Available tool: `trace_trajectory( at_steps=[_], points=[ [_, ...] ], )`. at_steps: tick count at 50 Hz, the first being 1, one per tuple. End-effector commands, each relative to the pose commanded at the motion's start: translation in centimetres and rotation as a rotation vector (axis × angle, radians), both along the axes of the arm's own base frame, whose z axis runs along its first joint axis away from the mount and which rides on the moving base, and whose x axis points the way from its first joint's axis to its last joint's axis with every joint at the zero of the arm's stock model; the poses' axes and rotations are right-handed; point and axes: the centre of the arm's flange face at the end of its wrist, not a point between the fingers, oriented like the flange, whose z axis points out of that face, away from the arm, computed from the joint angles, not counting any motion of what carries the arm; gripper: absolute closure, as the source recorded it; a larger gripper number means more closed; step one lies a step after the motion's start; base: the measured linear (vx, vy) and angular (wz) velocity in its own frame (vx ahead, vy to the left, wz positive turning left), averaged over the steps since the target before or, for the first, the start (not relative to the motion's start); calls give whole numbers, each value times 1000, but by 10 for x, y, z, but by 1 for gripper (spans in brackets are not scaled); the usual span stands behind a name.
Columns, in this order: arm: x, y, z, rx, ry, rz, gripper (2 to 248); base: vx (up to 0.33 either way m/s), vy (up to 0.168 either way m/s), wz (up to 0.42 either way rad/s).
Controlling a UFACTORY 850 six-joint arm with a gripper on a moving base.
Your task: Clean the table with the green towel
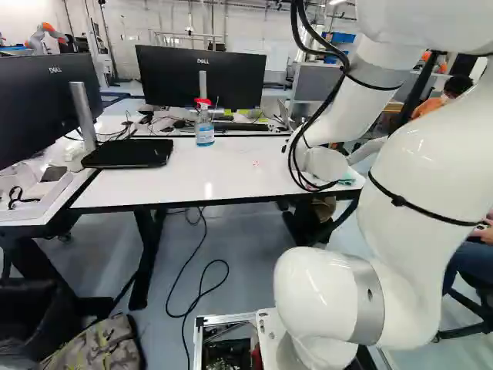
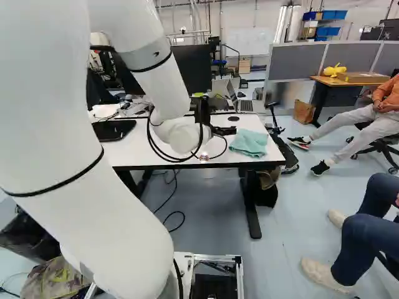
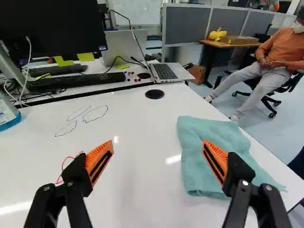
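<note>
Towel [image 3: 192, 130] is laid flat, with slight creases, on the desk [image 3: 135, 194], ahead of and partly beneath the right finger of the claw [image 3: 158, 141]; one corner is near the desk's right edge. The claw is open and empty; its orange pads [image 3: 97, 154] are spread wide, with bare desk top seen between them. Red marks [image 3: 64, 166] are found beside the left finger; blue outlines [image 3: 96, 114] are found farther ahead on that side; the spray bottle [image 1: 204, 132] is placed well to the left of the claw.

Pickup is judged to be the step in hand, wiping not being possible until the cloth is held. The claw should be shifted to the right, centred over the cloth, then lowered; the grip should be taken near the middle, where a fold can be pinched up between the pads. Light, limp handling is to be expected; no damage from firm closure is likely; sliding on the smooth top may occur if the cloth is pushed rather than pinched. If only a thin edge is taken, slippage or poor wiping contact may result.
</note>
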Motion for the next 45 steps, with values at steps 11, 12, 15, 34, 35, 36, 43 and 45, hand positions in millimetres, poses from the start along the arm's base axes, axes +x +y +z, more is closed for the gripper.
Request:
trace_trajectory(
  at_steps=[11,12,15,34,35,36,43,45],
  points=[
    [7,-17,-3,9,26,-32,3,0,0,0],
    [8,-18,-3,10,28,-35,3,0,0,0],
    [10,-23,-4,12,35,-43,3,0,0,0],
    [22,-52,-9,31,81,-95,3,0,0,0],
    [22,-54,-9,32,84,-98,3,0,0,0],
    [23,-56,-9,33,86,-100,3,0,0,0],
    [27,-67,-11,42,105,-118,3,0,0,0],
    [28,-70,-12,44,110,-124,3,0,0,0]
  ],
)
